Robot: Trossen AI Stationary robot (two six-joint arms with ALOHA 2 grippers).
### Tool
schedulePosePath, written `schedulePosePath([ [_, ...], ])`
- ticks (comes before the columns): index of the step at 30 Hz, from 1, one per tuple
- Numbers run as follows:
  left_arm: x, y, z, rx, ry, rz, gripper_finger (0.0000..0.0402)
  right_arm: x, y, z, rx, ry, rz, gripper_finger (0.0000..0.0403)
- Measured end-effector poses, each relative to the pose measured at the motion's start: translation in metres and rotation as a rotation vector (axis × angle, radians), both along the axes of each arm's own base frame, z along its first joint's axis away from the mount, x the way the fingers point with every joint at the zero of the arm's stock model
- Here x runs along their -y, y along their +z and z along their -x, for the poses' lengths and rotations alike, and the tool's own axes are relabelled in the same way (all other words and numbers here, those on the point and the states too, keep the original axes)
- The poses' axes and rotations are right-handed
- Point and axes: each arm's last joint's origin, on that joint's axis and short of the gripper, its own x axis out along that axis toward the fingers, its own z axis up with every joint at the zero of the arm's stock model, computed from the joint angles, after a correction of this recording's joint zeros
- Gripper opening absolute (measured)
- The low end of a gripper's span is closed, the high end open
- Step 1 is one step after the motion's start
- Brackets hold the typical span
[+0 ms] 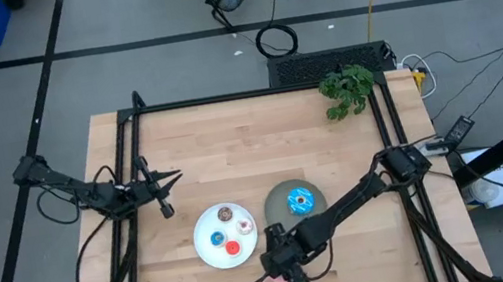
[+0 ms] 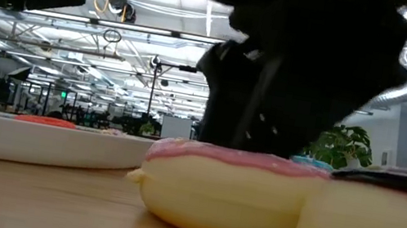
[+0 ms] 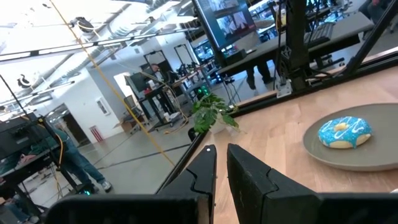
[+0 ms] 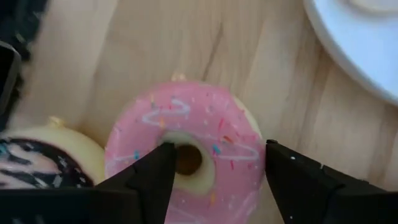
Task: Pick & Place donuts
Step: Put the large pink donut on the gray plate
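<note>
Straddling the pink donut, the right gripper has its fingers spread apart, one tip over the centre hole and the other past the outer edge, so closing would likely pinch one side of the ring. It hangs low at the near edge of the table, where the pink donut sits touching the dark chocolate donut on bare wood. Approaching from above probably keeps the fingers clear of that neighbour.

Farther in, the white plate lies just left of the gripper and carries four tiny donuts: brown, whitish-pink, blue and red. Beside it on the right, the grey plate holds the blue sprinkled donut alone.

Well to the left, the left gripper waits raised off the wood, its fingers nearly together with a thin gap and nothing between them.
</note>
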Motion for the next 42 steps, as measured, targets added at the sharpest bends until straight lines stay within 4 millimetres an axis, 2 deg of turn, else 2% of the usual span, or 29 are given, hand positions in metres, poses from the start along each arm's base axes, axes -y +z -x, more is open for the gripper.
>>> schedulePosePath([
  [7,0.000,0.000,0.000,-0.001,0.004,-0.001,0.0047,0.000,-0.018,-0.003,-0.033,0.001,0.012,0.0206],
  [14,0.000,0.000,0.000,-0.001,0.010,0.000,0.0047,0.002,-0.019,-0.003,-0.034,0.020,0.029,0.0179],
  [18,0.000,0.000,0.000,-0.001,0.010,0.000,0.0047,0.003,-0.018,-0.004,-0.028,0.018,0.032,0.0132],
  [24,0.000,0.000,0.000,0.000,0.010,0.002,0.0047,0.005,-0.015,-0.005,-0.015,0.013,0.024,0.0027],
  [26,0.000,0.000,0.000,0.000,0.010,0.002,0.0047,0.007,-0.012,-0.004,-0.021,0.013,0.024,0.0012],
  [28,0.000,0.000,0.000,0.000,0.010,0.002,0.0047,0.007,-0.011,-0.003,-0.027,0.012,0.026,0.0016],
  [33,0.000,0.000,0.000,0.000,0.010,0.001,0.0047,0.009,0.006,0.001,-0.016,0.015,0.023,0.0025],
  [37,0.000,0.000,0.000,0.000,0.010,0.002,0.0047,0.011,0.034,0.007,0.028,0.017,0.000,0.0009],
  [42,0.000,0.000,0.000,0.001,0.010,0.002,0.0047,0.011,0.070,0.022,0.070,0.030,-0.022,0.0013],
])
